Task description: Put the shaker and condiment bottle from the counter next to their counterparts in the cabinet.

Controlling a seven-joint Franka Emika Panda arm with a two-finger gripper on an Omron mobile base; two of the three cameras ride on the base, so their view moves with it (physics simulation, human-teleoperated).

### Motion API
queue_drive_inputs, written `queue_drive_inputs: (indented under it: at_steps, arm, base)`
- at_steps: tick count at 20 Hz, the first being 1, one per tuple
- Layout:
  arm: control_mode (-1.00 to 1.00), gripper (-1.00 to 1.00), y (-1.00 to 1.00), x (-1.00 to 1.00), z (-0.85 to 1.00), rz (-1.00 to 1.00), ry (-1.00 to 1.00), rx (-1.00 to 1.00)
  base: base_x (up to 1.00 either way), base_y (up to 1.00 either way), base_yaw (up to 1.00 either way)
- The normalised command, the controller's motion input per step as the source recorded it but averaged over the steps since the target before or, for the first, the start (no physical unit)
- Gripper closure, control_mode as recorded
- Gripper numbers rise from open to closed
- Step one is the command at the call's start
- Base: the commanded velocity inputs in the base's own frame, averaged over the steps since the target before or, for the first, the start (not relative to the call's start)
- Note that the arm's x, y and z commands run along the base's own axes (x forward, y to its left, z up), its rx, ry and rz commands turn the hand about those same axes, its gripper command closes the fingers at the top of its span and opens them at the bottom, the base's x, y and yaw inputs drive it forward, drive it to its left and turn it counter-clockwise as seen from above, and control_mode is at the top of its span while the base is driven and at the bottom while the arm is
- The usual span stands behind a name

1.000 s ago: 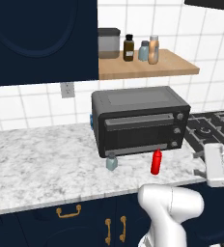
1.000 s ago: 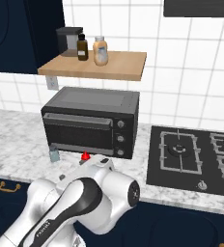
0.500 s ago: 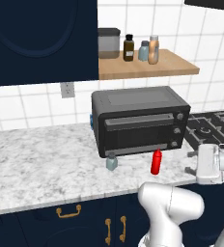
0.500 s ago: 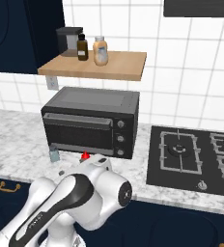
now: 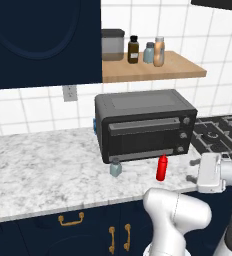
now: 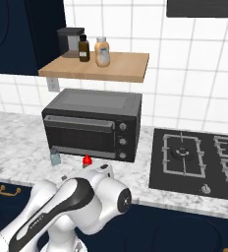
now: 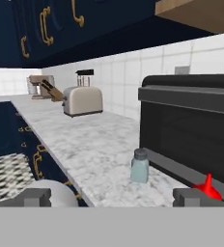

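The small pale blue-grey shaker (image 5: 115, 167) (image 6: 55, 157) (image 7: 139, 166) stands on the marble counter (image 5: 43, 175) in front of the toaster oven's left corner. The red condiment bottle (image 5: 161, 167) (image 6: 87, 160) stands to its right; its nozzle (image 7: 208, 188) pokes up beside my right fingertip. My gripper (image 5: 192, 170) (image 7: 113, 198) hangs open and empty at counter height, to the right of the red bottle and apart from it. On the wooden cabinet shelf (image 5: 153, 70) (image 6: 121, 66) stand the counterparts: a matching shaker (image 5: 149, 52) and a tan bottle (image 5: 159, 51) (image 6: 102, 52).
A black toaster oven (image 5: 143, 125) (image 6: 94, 123) sits under the shelf, right behind both items. A dark brown bottle (image 5: 133, 49) and a grey canister (image 5: 112, 45) share the shelf. A hob (image 6: 194, 157) lies to the right. A toaster (image 7: 82, 100) and a mixer (image 7: 41, 87) stand far along the counter.
My hand has swung left along the counter's front edge, closer to the red bottle. The gripper stayed open; the shaker and the bottle have not moved.
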Motion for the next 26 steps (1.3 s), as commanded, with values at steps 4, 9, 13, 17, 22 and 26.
queue_drive_inputs:
  at_steps: [4,9,13,17,22,26]
  arm:
    - [-1.0,-1.0,0.0,0.2,-0.12,0.0,0.0,0.0]
    - [-1.0,-1.0,0.0,0.21,-0.07,0.0,0.0,0.0]
    - [-1.0,-1.0,0.0,0.22,-0.06,0.0,0.0,0.02]
    - [-1.0,-1.0,0.0,0.26,-0.07,0.0,0.0,0.02]
    - [-1.0,-1.0,0.0,0.29,-0.08,0.0,0.0,0.02]
    - [-1.0,-1.0,0.0,0.26,-0.09,0.0,0.0,0.03]
  base:
    - [0.0,0.0,0.0]
    - [0.0,0.0,0.0]
    - [0.0,0.0,0.0]
    - [0.0,0.0,0.0]
    - [0.0,0.0,0.0]
    - [0.0,0.0,0.0]
